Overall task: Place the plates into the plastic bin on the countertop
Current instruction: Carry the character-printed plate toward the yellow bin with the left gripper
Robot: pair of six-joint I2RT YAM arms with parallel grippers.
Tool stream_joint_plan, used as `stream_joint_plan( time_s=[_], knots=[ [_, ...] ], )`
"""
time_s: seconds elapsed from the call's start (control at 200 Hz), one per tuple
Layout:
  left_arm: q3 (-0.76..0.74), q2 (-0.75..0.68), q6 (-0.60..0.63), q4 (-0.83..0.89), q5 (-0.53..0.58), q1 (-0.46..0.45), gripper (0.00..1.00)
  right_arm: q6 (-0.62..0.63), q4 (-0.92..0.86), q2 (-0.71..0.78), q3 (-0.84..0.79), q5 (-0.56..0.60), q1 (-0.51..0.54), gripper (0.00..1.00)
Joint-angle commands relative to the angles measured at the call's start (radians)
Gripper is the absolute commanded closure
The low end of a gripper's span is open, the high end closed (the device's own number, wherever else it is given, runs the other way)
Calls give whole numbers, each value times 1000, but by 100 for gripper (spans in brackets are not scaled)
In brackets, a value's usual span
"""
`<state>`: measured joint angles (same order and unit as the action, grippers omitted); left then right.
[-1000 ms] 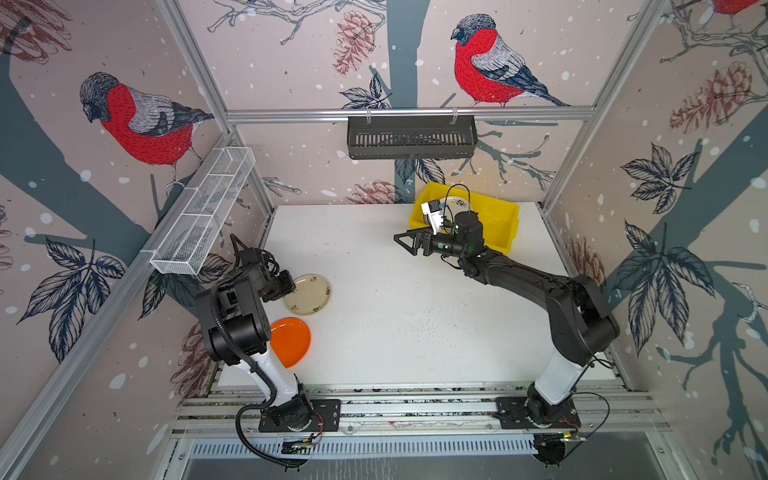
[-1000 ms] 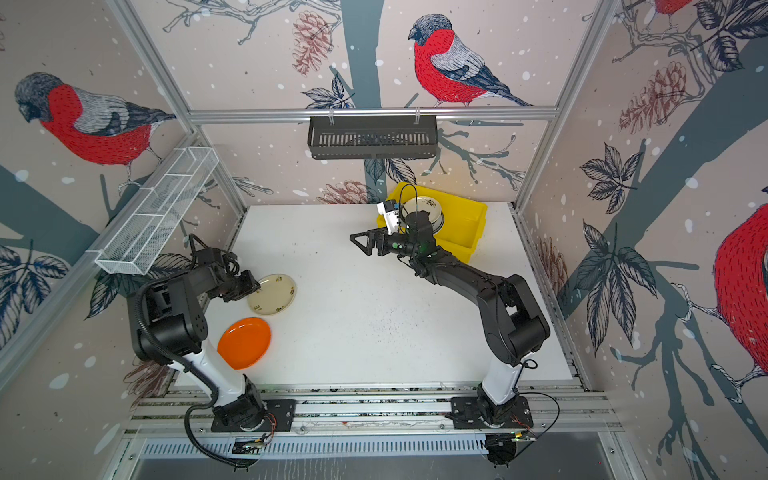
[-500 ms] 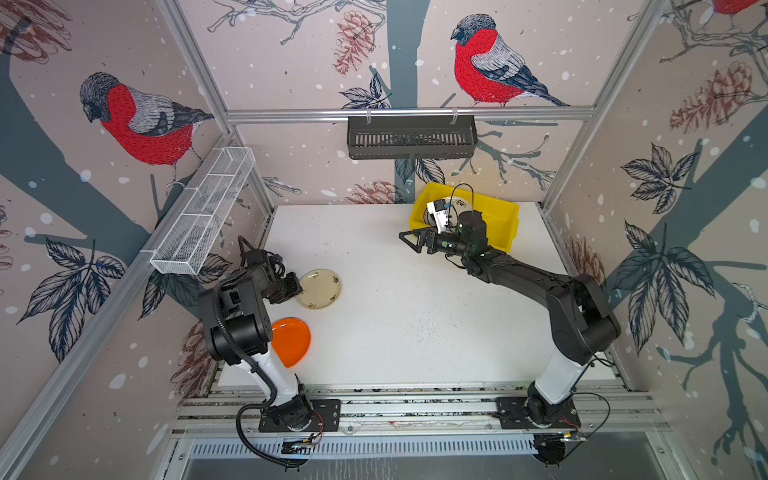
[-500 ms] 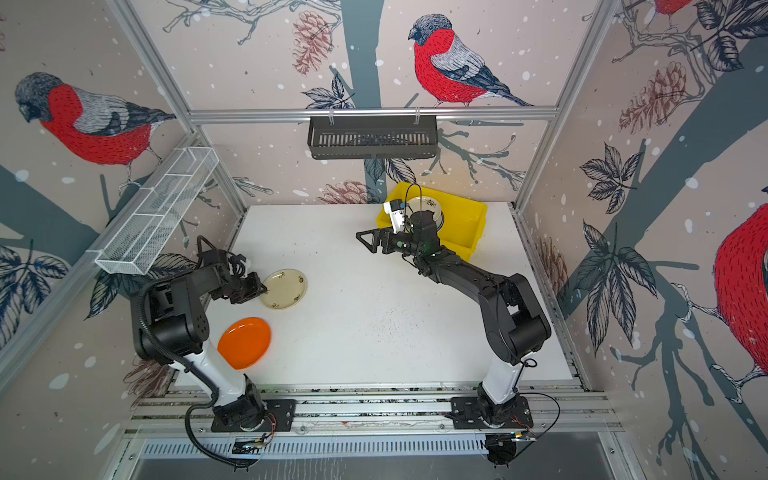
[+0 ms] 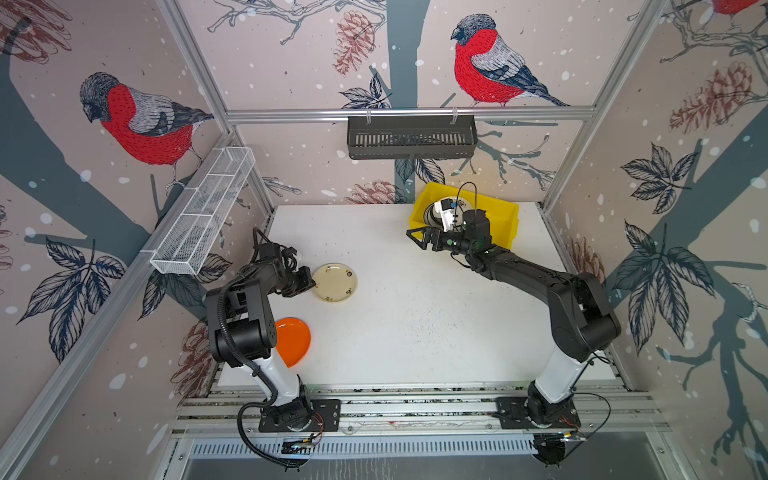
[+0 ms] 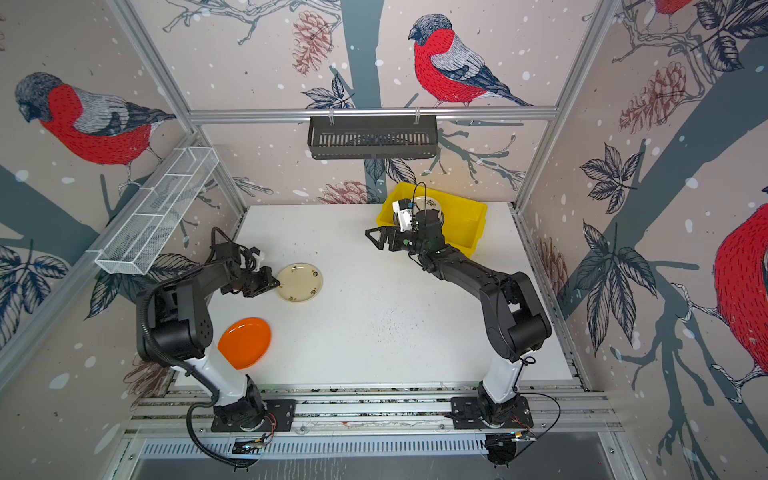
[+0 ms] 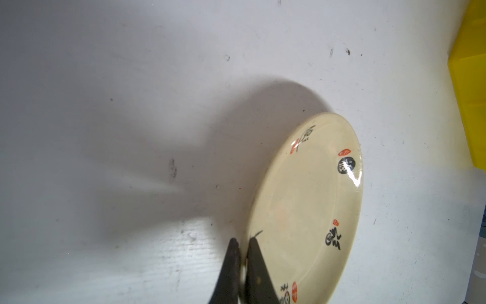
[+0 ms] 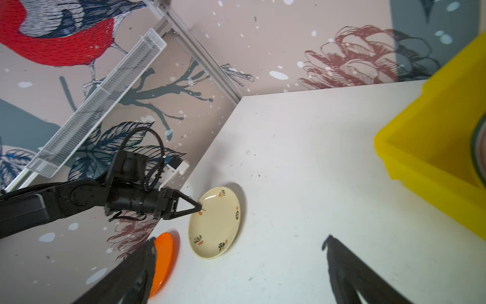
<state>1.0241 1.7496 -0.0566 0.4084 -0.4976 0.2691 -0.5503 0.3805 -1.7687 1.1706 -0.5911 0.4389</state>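
left gripper point(image 7: 243, 240) is clenching cream plate point(image 5: 335, 283) by the rim, pickup going; nxt it's needing a lift & carry to plastic bin point(image 5: 505, 210). right gripper point(image 5: 416, 239) is hanging open, empty.

One cream plate point(image 5: 334, 283), one orange plate point(image 5: 296, 341), one yellow bin point(image 5: 503, 220); stacked plates point(image 6: 428, 203) inside, uncountable

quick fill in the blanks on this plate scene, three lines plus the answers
1. The left gripper is shut on the rim of the patterned plate, whose base colour is ____.
2. The right gripper, beside the yellow bin, is ____.
3. The plain plate lying on the countertop is ____.
Missing words: cream; open; orange.
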Motion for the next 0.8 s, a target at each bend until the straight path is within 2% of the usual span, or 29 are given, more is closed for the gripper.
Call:
stream_joint_plan(
  time_s=[0.0, 0.15, 0.295, 0.385, 0.495, 0.611, 0.751, 0.796],
  knots=[
    [12, -1, -10, 22, 10, -23, 100, 35, -45, 16, 3, 52, -15, 0],
    [21, -11, -43, 3, -21, -70, 100, 81, -104, 27, 12, 100, -26, 0],
    [3, -64, -155, -77, -101, -86, 100, 149, -242, 39, 51, 269, -34, 0],
    [-21, -125, -246, -185, -134, -112, 100, 165, -313, 49, 71, 365, -45, 0],
    [-44, -175, -338, -291, -130, -161, 100, 178, -366, 48, 96, 429, -62, 0],
    [-39, -217, -436, -383, -88, -236, 100, 159, -491, 37, 148, 550, -84, 0],
    [-32, -227, -557, -525, -2, -356, 100, 123, -510, 117, 87, 632, -97, 0],
    [19, -206, -587, -552, 19, -395, 100, 113, -508, 151, 59, 654, -100, 0]
  ],
)
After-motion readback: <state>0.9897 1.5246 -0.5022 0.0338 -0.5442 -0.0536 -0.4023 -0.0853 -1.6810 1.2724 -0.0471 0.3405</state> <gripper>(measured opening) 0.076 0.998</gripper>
